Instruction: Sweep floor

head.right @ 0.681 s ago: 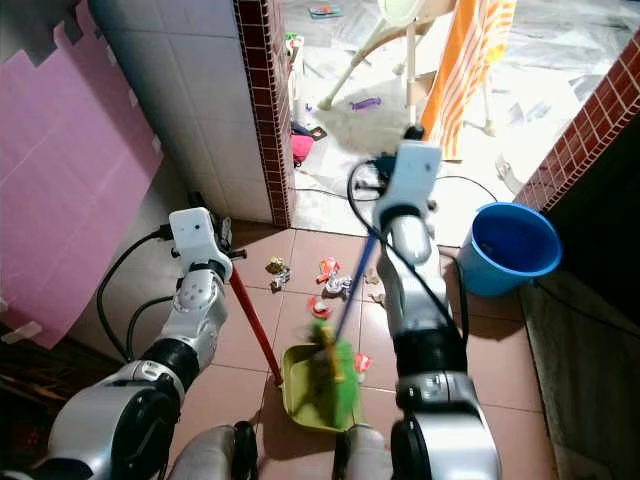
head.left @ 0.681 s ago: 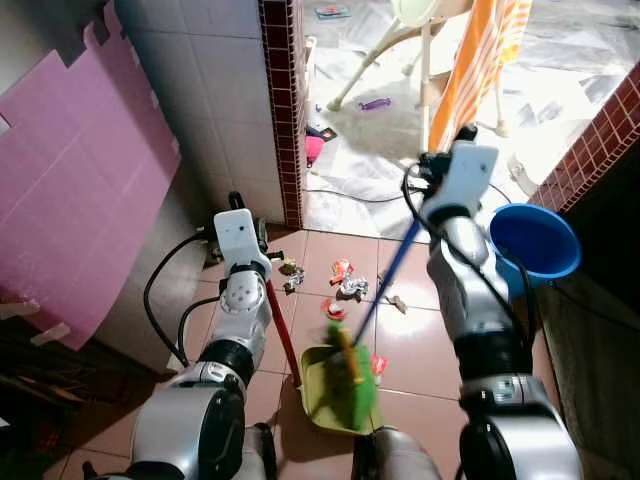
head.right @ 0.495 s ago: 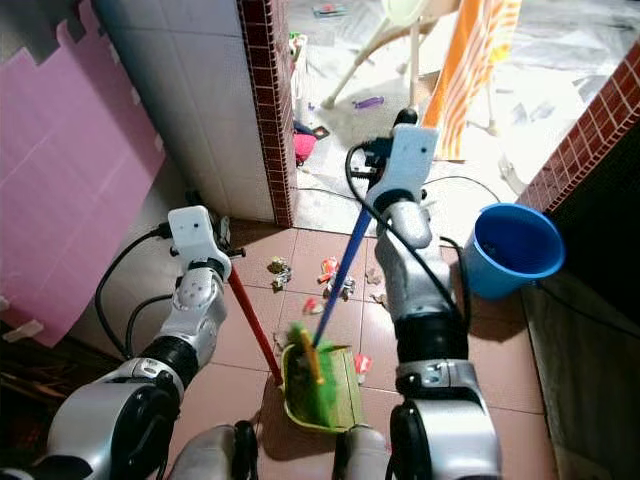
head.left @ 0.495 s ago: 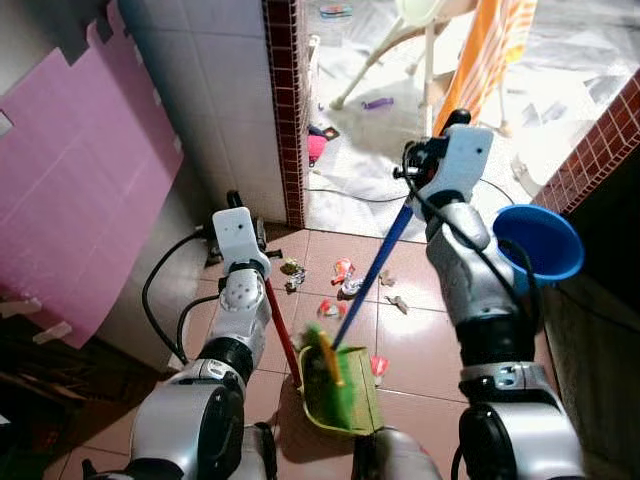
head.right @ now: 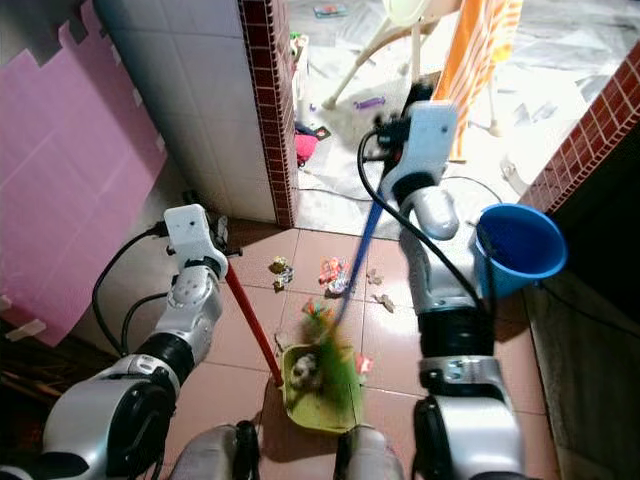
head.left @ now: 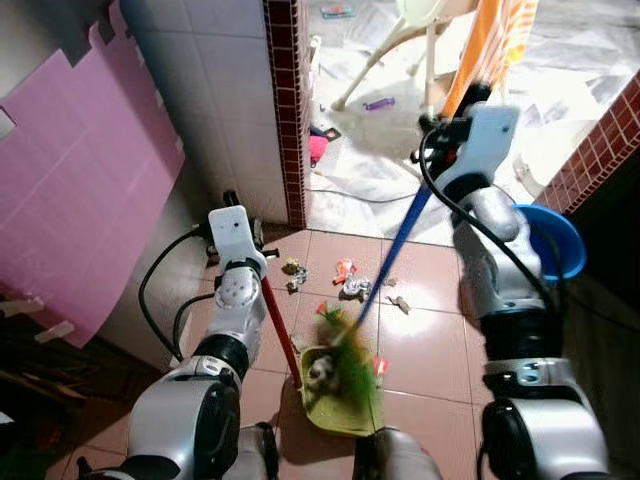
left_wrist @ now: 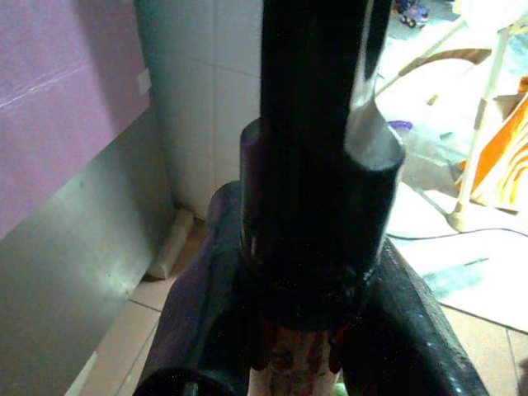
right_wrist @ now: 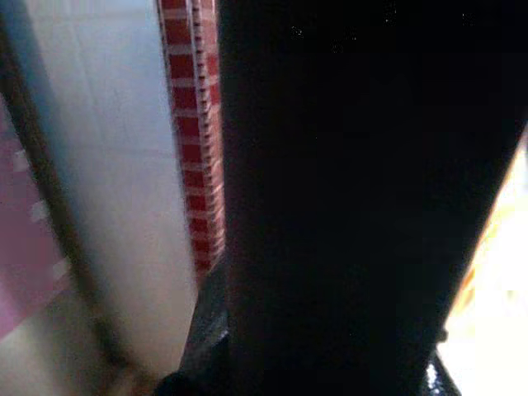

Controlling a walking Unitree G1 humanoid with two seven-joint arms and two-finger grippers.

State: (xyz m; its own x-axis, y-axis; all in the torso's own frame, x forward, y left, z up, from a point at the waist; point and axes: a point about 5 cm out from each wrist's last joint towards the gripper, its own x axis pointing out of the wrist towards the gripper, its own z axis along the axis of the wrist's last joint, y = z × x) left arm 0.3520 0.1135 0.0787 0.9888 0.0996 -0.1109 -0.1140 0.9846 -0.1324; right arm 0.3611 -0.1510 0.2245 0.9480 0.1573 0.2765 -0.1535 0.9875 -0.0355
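A yellow-green dustpan (head.left: 322,408) rests on the brown tiles at my feet. Its red handle (head.left: 279,330) rises to my left gripper (head.left: 256,272), which is shut on the top of it (left_wrist: 318,206). My right gripper (head.left: 442,172) is shut on the blue broom handle (head.left: 396,252), which slants down to the blurred green broom head (head.left: 352,366) over the pan. A crumpled scrap (head.left: 320,372) lies inside the pan. Several bits of litter (head.left: 346,274) are scattered on the tiles just beyond it.
A blue bucket (head.left: 563,246) stands to the right by a brick wall. A tiled wall corner with a red brick strip (head.left: 291,120) and a pink foam board (head.left: 70,190) are on the left. Chair legs (head.left: 372,58) and an orange striped cloth (head.left: 488,50) stand ahead.
My right arm has swung the top of the broom handle to the right and the broom head has brushed across the pan. A crumpled scrap now lies in the pan. The left arm holds still.
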